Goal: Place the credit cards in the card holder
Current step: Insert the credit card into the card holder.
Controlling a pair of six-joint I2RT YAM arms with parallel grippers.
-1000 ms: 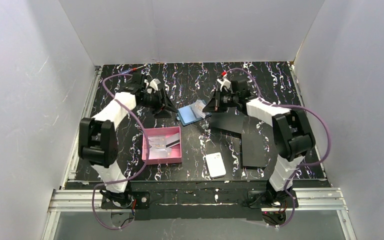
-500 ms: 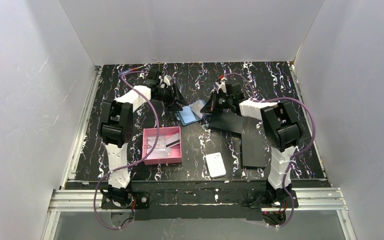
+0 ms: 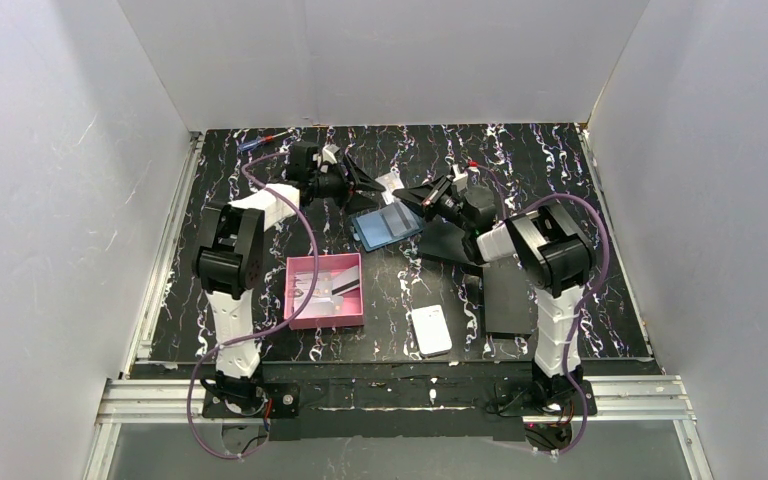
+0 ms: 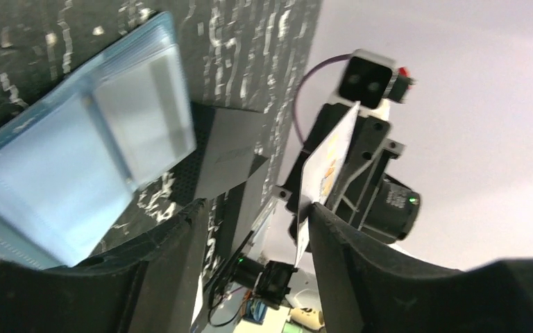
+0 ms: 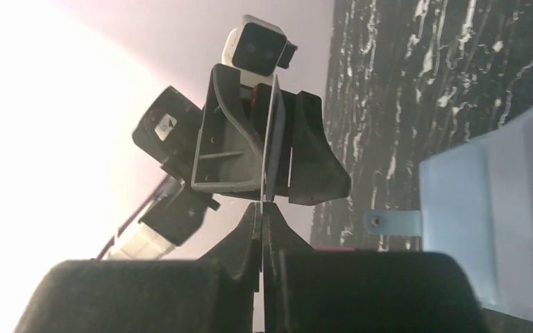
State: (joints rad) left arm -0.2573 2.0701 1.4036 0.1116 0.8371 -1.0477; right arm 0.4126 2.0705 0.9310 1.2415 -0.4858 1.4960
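table point(image 3: 560, 160): black, white-veined stone look, slight sheen
card holder point(image 4: 76, 159): smooth pale-blue plastic, translucent sleeves
credit card point(image 4: 323, 173): thin, smooth, whitish plastic with print
left gripper fingers point(image 4: 368, 277): matt black plastic
tray point(image 3: 300, 318): pink plastic, matt
walls point(image 3: 60, 200): white, matt, faintly scuffed
frame rail point(image 3: 650, 398): bare silvery metal

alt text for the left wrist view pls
The right gripper, facing the camera, pinches a pale credit card in the air. Open black fingers of the left gripper frame the bottom, and the blue card holder lies open on the black marbled table at left.
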